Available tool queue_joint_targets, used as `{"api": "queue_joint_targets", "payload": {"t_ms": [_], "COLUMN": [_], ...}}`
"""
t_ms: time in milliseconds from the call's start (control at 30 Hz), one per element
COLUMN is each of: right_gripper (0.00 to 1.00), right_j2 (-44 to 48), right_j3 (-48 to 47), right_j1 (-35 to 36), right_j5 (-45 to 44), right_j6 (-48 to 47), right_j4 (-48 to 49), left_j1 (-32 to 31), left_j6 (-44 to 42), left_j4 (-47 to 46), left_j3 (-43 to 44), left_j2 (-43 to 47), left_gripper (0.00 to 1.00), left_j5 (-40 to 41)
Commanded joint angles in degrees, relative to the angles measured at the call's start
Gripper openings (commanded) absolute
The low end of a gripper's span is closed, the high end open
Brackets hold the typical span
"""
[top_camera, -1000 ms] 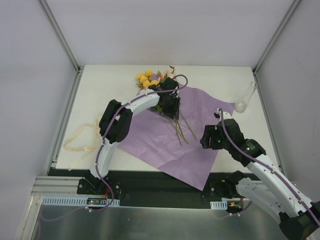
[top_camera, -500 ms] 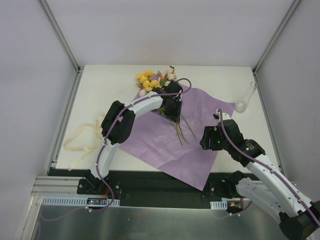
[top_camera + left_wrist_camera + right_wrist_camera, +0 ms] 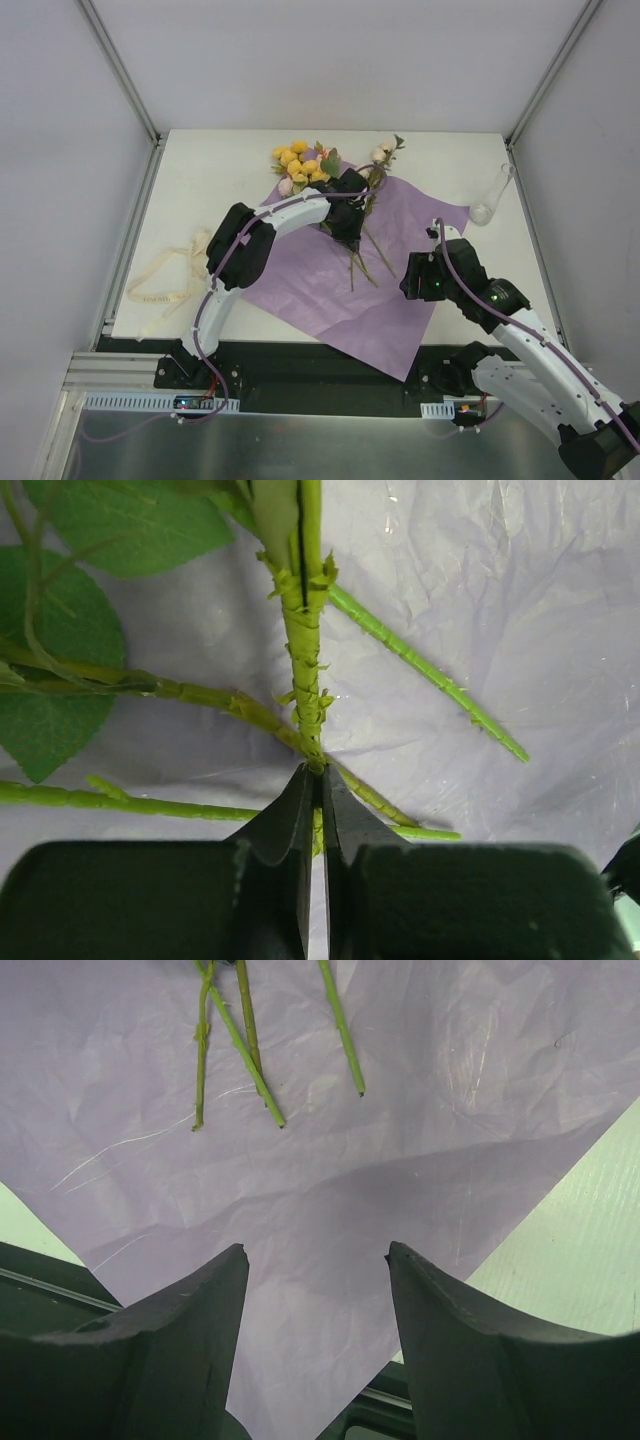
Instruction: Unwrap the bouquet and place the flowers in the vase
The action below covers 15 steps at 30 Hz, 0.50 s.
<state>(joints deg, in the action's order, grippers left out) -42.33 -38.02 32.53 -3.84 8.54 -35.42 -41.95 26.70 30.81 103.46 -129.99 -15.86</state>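
The bouquet lies opened out: its purple paper (image 3: 300,275) is spread flat on the table. The flowers (image 3: 297,162), yellow and pink blooms on green stems, rest on the sheet's far end. My left gripper (image 3: 346,222) is shut on one green stem (image 3: 303,630), its fingertips (image 3: 320,772) pinching it. That stem's cream bloom (image 3: 383,152) stands apart to the right of the bunch. The clear glass vase (image 3: 490,196) stands upright at the far right. My right gripper (image 3: 438,232) hangs open over the paper's right corner (image 3: 330,1190), holding nothing.
A cream ribbon (image 3: 165,281) lies loose at the table's left edge. Bare stem ends (image 3: 240,1045) point toward the right gripper. The table's near edge and metal rail run just behind the paper's front corner (image 3: 400,365).
The left gripper has shut on a stem. The cream-bloomed stem has swung out of the bunch to the right. The right arm has stayed still.
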Motion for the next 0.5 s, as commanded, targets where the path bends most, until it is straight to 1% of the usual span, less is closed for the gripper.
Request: {"api": "queue_joint_targets", "payload": {"t_ms": [0, 167, 267, 367, 400, 467], "right_gripper": [0.61, 0.61, 0.61, 0.61, 0.61, 0.61], "right_j2": [0.4, -0.2, -1.6, -3.5, -4.7, -6.0], "right_j3": [-2.9, -4.6, -5.9, -8.6, -10.3, -12.4], "right_j1": [-0.2, -0.3, -0.2, -0.4, -0.5, -0.8], "right_j5": [0.1, 1.1, 1.3, 3.1, 5.7, 8.0], "right_j6": [0.2, 0.8, 0.8, 1.2, 1.4, 1.7], "right_j4": [-0.7, -0.4, -0.3, 0.3, 0.9, 1.7], "left_j1": [-0.1, 0.6, 2.1, 3.5, 3.6, 4.1], "left_j6": [-2.0, -2.1, -1.5, -2.7, -3.5, -5.2], "left_j4": [0.3, 0.6, 0.7, 0.7, 0.8, 0.7], "left_j3": [0.1, 0.4, -0.6, -2.6, -3.1, -4.7], "left_j2": [5.3, 13.9, 18.5, 23.6, 25.0, 28.7], "left_gripper": [0.00, 0.00, 0.00, 0.00, 0.00, 0.00], "left_j5": [3.2, 1.8, 0.4, -2.0, -2.5, -3.9]}}
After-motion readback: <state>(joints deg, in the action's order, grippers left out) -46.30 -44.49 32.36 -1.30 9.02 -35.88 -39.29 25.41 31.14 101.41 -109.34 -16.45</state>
